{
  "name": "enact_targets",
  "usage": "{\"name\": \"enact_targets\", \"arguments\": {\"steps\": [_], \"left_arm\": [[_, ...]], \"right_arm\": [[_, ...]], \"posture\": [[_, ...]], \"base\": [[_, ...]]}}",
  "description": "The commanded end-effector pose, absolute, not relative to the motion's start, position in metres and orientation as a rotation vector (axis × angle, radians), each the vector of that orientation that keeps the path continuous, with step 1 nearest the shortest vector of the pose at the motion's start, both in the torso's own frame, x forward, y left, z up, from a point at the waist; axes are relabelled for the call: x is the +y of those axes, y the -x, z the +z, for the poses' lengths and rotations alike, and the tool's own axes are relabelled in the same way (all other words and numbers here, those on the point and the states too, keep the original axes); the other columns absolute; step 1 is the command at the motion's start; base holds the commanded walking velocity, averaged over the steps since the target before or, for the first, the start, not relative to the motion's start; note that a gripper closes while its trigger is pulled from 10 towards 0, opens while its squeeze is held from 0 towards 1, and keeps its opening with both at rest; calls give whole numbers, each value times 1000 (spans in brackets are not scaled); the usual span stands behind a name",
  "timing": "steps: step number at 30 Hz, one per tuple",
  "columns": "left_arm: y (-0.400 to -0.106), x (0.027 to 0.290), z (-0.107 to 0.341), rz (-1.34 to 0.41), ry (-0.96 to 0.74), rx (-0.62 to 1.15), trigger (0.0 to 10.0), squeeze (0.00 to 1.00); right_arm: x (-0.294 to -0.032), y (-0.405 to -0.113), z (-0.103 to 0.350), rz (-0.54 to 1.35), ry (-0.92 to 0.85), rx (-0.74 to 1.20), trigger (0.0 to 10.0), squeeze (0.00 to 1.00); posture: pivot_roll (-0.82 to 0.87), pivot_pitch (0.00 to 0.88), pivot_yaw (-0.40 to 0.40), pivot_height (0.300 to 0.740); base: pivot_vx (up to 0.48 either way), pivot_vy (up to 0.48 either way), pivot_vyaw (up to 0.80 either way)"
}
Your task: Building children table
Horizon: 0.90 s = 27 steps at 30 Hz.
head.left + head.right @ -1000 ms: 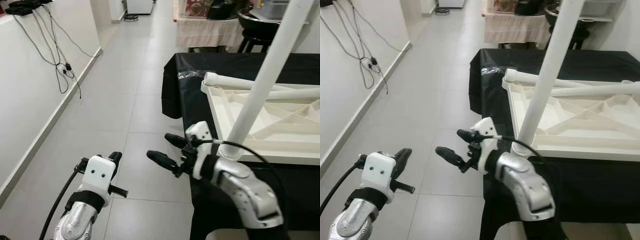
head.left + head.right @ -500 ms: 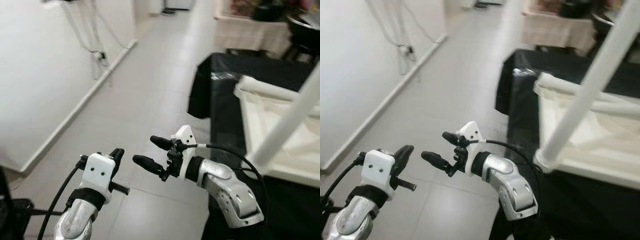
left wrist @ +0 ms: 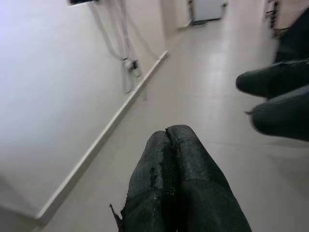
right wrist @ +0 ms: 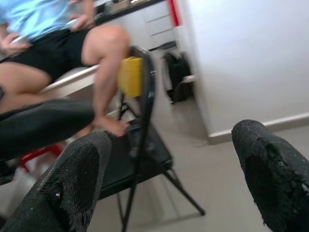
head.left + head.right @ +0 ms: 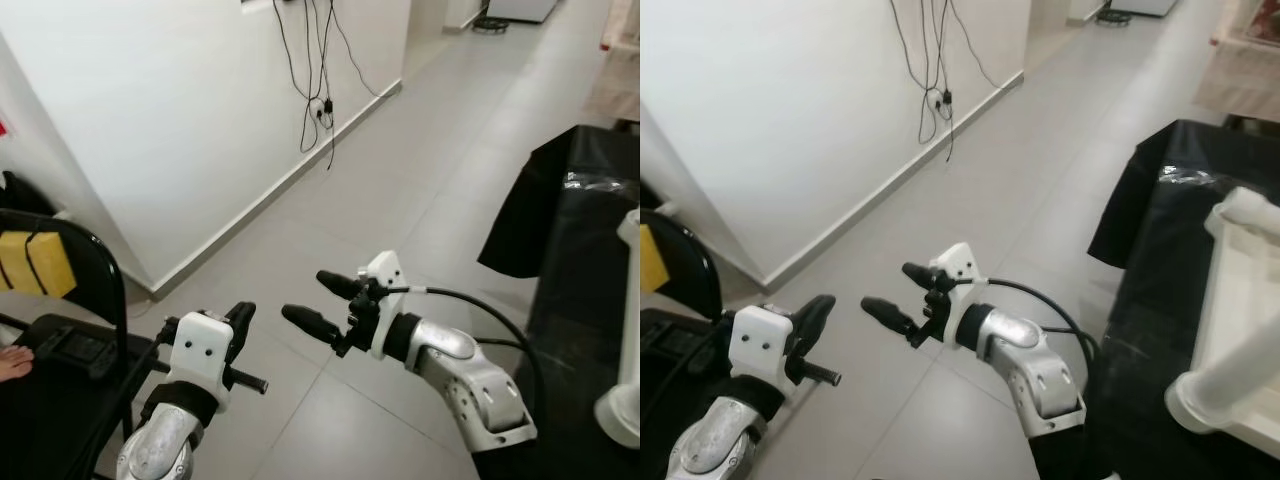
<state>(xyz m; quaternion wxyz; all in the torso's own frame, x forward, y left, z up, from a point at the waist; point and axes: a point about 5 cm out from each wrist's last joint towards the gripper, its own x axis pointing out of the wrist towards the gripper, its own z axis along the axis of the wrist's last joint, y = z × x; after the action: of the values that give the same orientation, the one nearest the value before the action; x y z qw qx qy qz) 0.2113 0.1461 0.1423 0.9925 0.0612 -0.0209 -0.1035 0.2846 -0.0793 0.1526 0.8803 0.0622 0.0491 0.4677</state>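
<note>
No readable text, label, brand, number or sign anywhere — not on the white wall (image 5: 150, 110), the black chair (image 4: 145, 145) or the yellow block (image 5: 35, 262) hanging at its back, all plain — nor on the white gripper housings.

White table top (image 5: 1240, 300) and its leg (image 5: 1230, 385) cut off at right edge. Seated person (image 4: 63, 43) blurred, cropped above chest. Black chair (image 5: 60, 330) partly out of frame, maybe folding type.
</note>
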Motion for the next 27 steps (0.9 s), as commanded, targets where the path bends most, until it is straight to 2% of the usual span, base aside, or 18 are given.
{"name": "enact_targets", "arguments": {"steps": [1, 5, 11, 27], "left_arm": [[-210, 145, 140, -227, -119, -33, 10000, 0], [-211, 144, 139, -236, -115, -32, 10000, 0], [-212, 144, 139, -244, -112, -32, 10000, 0], [-212, 143, 136, -257, -111, -29, 10000, 0]], "right_arm": [[-79, -283, 151, 984, -135, 98, 10000, 0], [-79, -282, 153, 995, -155, 70, 10000, 0], [-78, -282, 150, 997, -122, 98, 10000, 0], [-77, -284, 146, 1013, -163, 118, 10000, 0]], "posture": [[-9, 101, -20, 740], [-14, 98, -20, 740], [-15, 97, -18, 740], [-9, 77, -23, 740]], "base": [[244, 0, 0], [298, 0, 542], [307, 0, 0], [307, 0, 0]]}}
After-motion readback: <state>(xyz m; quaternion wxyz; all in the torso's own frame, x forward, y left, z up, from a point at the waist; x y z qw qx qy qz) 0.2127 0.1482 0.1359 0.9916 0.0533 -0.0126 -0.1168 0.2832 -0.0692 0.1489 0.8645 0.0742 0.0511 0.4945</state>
